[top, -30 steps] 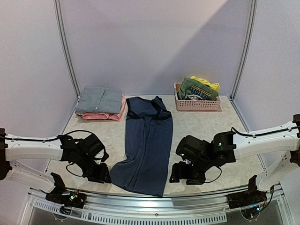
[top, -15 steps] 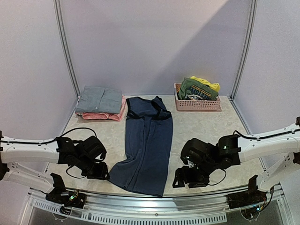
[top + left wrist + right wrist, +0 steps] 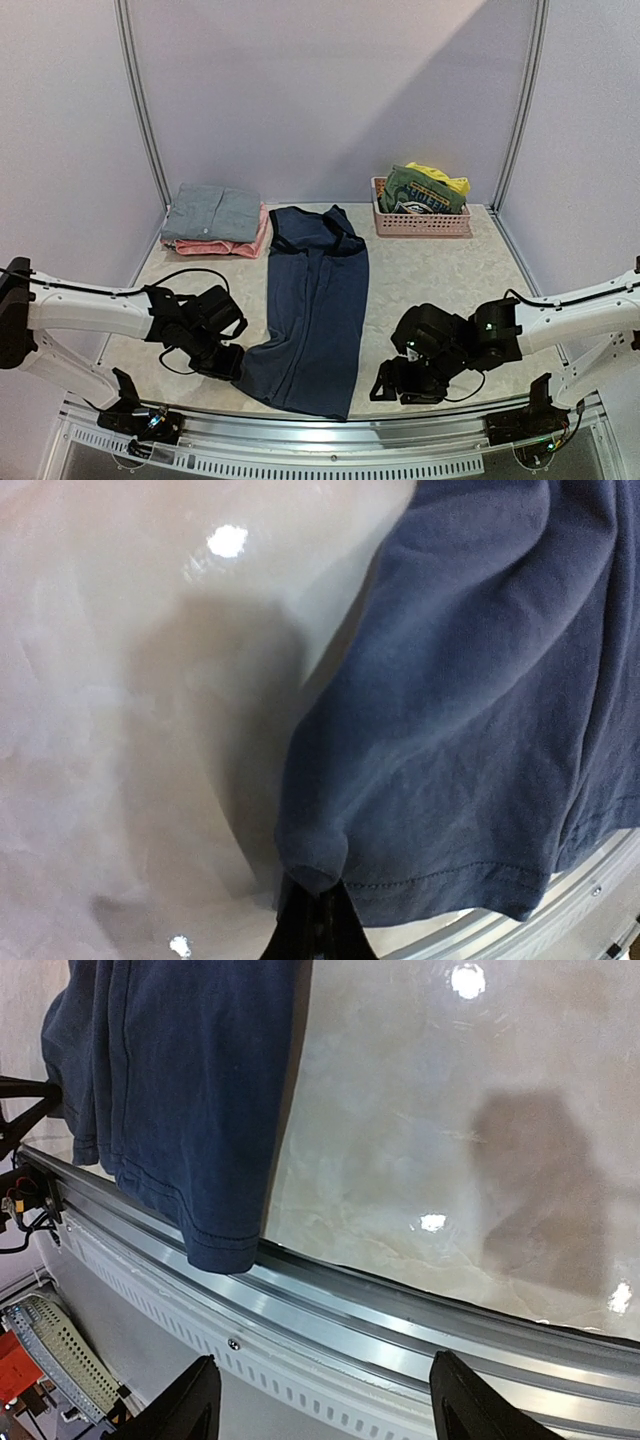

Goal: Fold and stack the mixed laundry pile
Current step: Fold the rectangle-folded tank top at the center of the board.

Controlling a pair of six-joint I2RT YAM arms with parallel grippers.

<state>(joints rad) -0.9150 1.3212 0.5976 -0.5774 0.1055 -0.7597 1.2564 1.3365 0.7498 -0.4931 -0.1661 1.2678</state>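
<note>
Navy top [image 3: 315,300] lies flat and long down the middle of the table [image 3: 440,275], neck at the far end, hem at the near edge, its sides turned in to a narrow strip; we judge it is laid so for a fold end over end. Left gripper [image 3: 315,925] is clamped tight on the near left corner of the hem, the cloth bunched just above its fingertips; a pinch there would let us carry that end toward the neck. Right gripper [image 3: 395,382] hangs with jaws wide apart over the rail [image 3: 330,1310] at the near edge, right of the other hem corner and not touching it; it holds nothing, and we take it to be lining up for that corner. Folded work sits at the far left, grey shirt [image 3: 212,212] on pink piece [image 3: 225,246], near the top's neck; the basket [image 3: 420,224] at the far right holds green tee [image 3: 420,192] and yellow piece [image 3: 445,180], unfolded and waiting, we think. We count two grippers; five garments, one spread, two stacked, two in the basket; one basket.
</note>
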